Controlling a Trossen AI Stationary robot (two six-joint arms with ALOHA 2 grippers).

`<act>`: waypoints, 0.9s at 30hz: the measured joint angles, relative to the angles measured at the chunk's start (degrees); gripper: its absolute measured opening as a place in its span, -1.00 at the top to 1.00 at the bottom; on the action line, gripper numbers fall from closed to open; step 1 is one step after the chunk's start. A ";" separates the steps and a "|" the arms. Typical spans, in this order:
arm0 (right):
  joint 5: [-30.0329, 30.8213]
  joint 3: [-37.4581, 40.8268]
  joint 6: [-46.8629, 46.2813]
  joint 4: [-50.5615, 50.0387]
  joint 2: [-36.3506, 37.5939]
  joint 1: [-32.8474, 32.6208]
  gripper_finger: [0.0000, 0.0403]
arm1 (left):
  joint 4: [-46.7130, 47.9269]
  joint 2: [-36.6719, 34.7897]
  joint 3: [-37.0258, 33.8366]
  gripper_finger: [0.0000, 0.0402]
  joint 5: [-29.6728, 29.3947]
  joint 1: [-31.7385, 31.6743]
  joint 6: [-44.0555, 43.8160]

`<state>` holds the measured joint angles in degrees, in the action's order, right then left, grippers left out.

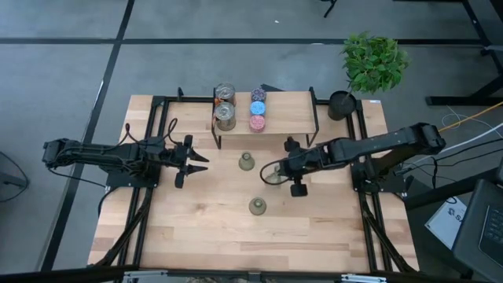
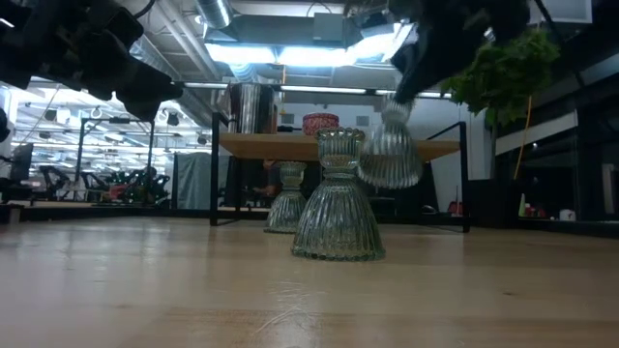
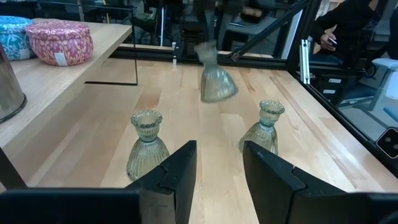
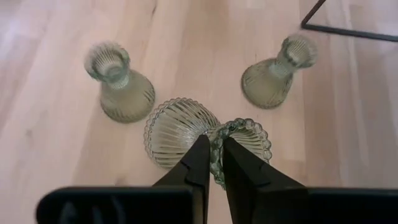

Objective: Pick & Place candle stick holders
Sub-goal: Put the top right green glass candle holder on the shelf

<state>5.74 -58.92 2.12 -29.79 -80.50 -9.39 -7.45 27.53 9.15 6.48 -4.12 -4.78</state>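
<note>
Three olive-green glass vase-shaped holders show. One point(image 1: 246, 162) stands mid-table and one point(image 1: 257, 206) stands nearer the front; both rest on their wide bases. My right gripper point(image 1: 274, 172) is shut on the third point(image 4: 180, 130), which also shows lifted in the low view point(image 2: 390, 153). Two silvery cans point(image 1: 225, 104) and the purple point(image 1: 258, 95), blue point(image 1: 258, 108) and pink point(image 1: 257, 123) round holders stand on a raised wooden shelf point(image 1: 291, 110). My left gripper point(image 1: 196, 165) is open and empty, to the left of the standing vases, and also shows in its wrist view point(image 3: 219, 158). My right gripper pinches the rim of the vase's narrow neck point(image 4: 216, 149) between its two fingers; one finger seems to be inside the mouth and one outside. The fingers slant down from the table's right. The vase hangs tilted, lifted clear of the table.
A black pot point(image 1: 342, 104) with a green plant point(image 1: 373, 59) stands at the far right corner. The shelf's black metal legs point(image 1: 316, 118) stand on the table's far half. Bare wood lies toward the near edge point(image 1: 236, 244). A person point(image 3: 348, 25) sits beyond the table.
</note>
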 joint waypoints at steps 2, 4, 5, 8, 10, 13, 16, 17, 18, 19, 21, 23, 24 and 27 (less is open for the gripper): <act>0.02 -3.53 -0.24 -4.91 0.42 0.05 0.84 | -0.02 -0.02 0.00 0.37 0.00 0.00 0.01; 0.04 -7.94 -0.20 -10.32 0.40 0.17 0.84 | -0.01 0.00 0.00 0.37 0.00 -0.02 -0.01; 0.17 -10.41 -0.20 -13.15 0.40 0.38 0.84 | -0.03 -0.02 0.00 0.37 0.00 -0.01 -0.01; 1.96 -17.65 0.23 -19.84 0.42 1.33 0.84 | -0.01 -0.02 0.00 0.37 0.00 0.00 0.01; 4.49 -21.89 0.63 -24.50 0.42 2.48 0.84 | 0.00 0.00 0.00 0.37 0.00 -0.01 -0.01; 9.53 -27.25 2.00 -28.43 0.45 4.93 0.84 | 0.00 -0.02 0.00 0.37 0.00 0.00 0.01; 13.25 -30.34 5.07 -29.36 0.45 8.08 0.84 | 0.00 -0.02 0.00 0.37 0.00 0.00 0.01; 13.91 -30.99 6.58 -29.13 0.45 9.31 0.84 | 0.00 -0.01 0.00 0.37 0.00 -0.01 0.01; 14.18 -31.51 8.34 -28.95 0.45 10.68 0.84 | -0.02 -0.02 0.00 0.37 0.00 -0.01 0.00; 14.20 -31.74 10.20 -28.61 0.45 12.07 0.84 | -0.02 -0.02 0.00 0.37 0.00 -0.01 0.01; 14.74 -31.75 13.05 -27.92 0.14 14.90 0.84 | -0.02 -0.02 0.00 0.37 0.00 -0.01 0.01; 15.31 -31.75 14.88 -27.71 -0.62 17.54 0.84 | -0.01 -0.02 0.00 0.37 0.00 -0.01 0.01; 15.28 -31.75 15.76 -27.79 -1.06 18.86 0.84 | -0.02 -0.02 0.00 0.37 0.00 0.00 -0.01; 15.29 -31.75 18.15 -27.69 -2.57 22.34 0.84 | -0.02 -0.02 0.00 0.37 0.00 0.00 -0.01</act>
<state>21.04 -90.67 20.27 -57.48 -83.06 12.96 -7.46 27.51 9.15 6.48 -4.12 -4.80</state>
